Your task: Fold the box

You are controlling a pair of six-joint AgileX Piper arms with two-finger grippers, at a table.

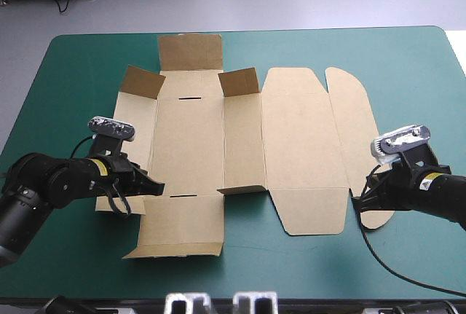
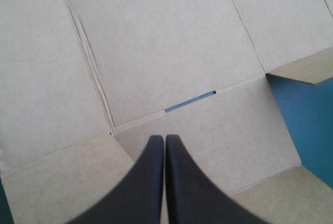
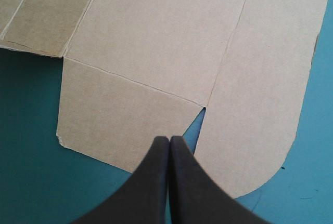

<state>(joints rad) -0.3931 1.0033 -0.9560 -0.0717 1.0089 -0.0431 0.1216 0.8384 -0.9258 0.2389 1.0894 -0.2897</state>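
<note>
The brown box [image 1: 291, 146] lies mostly flat across the middle of the teal-green table [image 1: 73, 66], with a few flaps raised. The left gripper [image 1: 156, 187], jaws pressed together, points over the box's near left corner. The right gripper [image 1: 358, 201], jaws likewise together, points at the rounded flap's near edge.

Raised flaps [image 1: 239, 81] on box [image 1: 189, 146] obstruct; teal-green cover [image 1: 408, 66] free far rt.

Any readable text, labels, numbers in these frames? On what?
None readable.
The box: plain brown board, no print in any view.
The left arm's yellow sticker and the right arm's yellow sticker: too small to read.
</note>
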